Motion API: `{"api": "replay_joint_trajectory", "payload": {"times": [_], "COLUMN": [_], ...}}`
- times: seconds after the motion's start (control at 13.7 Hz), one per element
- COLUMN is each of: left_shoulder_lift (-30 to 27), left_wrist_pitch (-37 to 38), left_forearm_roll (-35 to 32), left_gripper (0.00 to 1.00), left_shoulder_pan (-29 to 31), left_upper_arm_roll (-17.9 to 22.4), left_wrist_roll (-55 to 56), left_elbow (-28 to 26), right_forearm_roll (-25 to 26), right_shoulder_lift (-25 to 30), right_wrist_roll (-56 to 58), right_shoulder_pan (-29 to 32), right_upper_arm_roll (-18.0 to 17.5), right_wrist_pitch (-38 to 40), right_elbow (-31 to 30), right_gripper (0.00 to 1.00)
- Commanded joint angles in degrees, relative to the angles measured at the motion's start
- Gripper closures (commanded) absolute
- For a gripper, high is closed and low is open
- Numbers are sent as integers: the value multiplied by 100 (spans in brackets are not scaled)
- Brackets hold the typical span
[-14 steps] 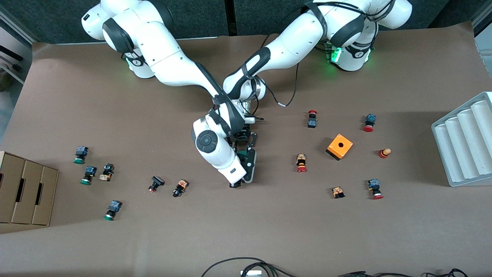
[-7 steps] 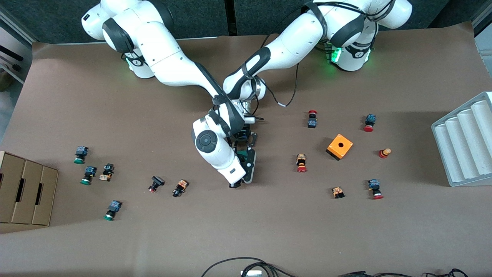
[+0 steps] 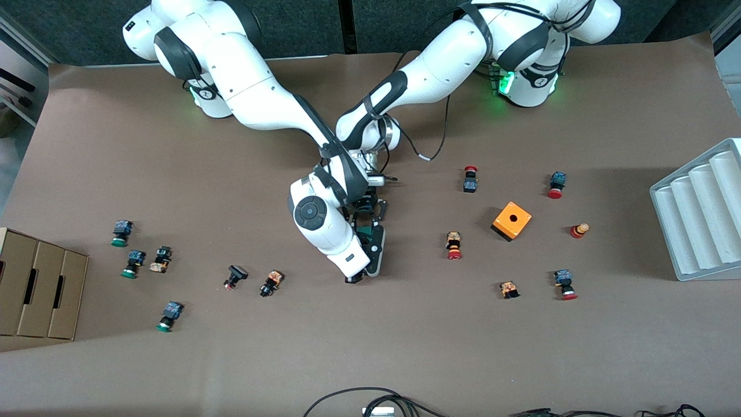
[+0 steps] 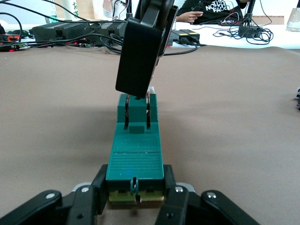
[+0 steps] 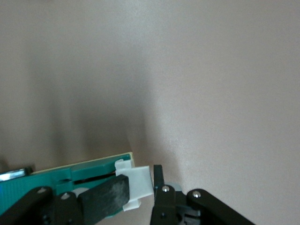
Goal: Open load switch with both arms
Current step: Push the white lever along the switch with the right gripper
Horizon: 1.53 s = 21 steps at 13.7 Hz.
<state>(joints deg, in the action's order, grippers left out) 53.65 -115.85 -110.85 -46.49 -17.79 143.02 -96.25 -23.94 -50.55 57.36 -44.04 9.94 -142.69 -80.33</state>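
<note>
A: The load switch [image 4: 135, 154] is lying flat on the desk [image 3: 405, 347] mid-way between the two arms' ends, with both tools on it. How is it going to handle?

B: I'm judging it as a light, rigid plastic block: stiff, not fragile, but smooth-sided, so it is likely sliding unless one end is pinned. The left tool [image 4: 135, 199] is clamping its fingers [image 4: 171, 206] shut on the switch's end, one on each narrow side.

A: And the right tool [image 5: 136, 192]?

B: It is standing over the opposite end, closed on the small white tab [image 5: 136, 183], which is the part to take hold of for opening.

A: Which way is it pointing?

B: Its long axis is running straight away from the left tool toward the right tool, tab end leading. In the front view the block [image 3: 375, 246] is showing just beside the right arm's wrist, mostly hidden under it. A pull along that axis looks like the sensible direction.
</note>
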Motion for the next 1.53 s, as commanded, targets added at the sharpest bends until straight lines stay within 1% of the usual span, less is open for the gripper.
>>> {"api": "replay_joint_trajectory", "payload": {"times": [0.0, 0.95, 1.17, 1.46], "left_shoulder_lift": [49, 49, 49, 49], "left_wrist_pitch": [63, 63, 63, 63], "left_forearm_roll": [-86, -86, -86, -86], "left_gripper": [54, 54, 54, 54], "left_shoulder_pan": [-89, -80, -80, -80], "left_upper_arm_roll": [56, 56, 56, 56], "left_wrist_roll": [138, 138, 138, 138], "left_elbow": [-17, -17, -17, -17], "right_forearm_roll": [-181, -190, -181, -190], "right_shoulder_lift": [19, 203, 273, 291], "right_wrist_roll": [-41, -76, -76, -76], "right_shoulder_pan": [-79, -87, -87, -87], "right_upper_arm_roll": [8, 8, 8, 8], "right_wrist_pitch": [13, 312, 479, 488], "right_elbow": [-263, -325, -325, -325], "right_gripper": [72, 72, 72, 72]}}
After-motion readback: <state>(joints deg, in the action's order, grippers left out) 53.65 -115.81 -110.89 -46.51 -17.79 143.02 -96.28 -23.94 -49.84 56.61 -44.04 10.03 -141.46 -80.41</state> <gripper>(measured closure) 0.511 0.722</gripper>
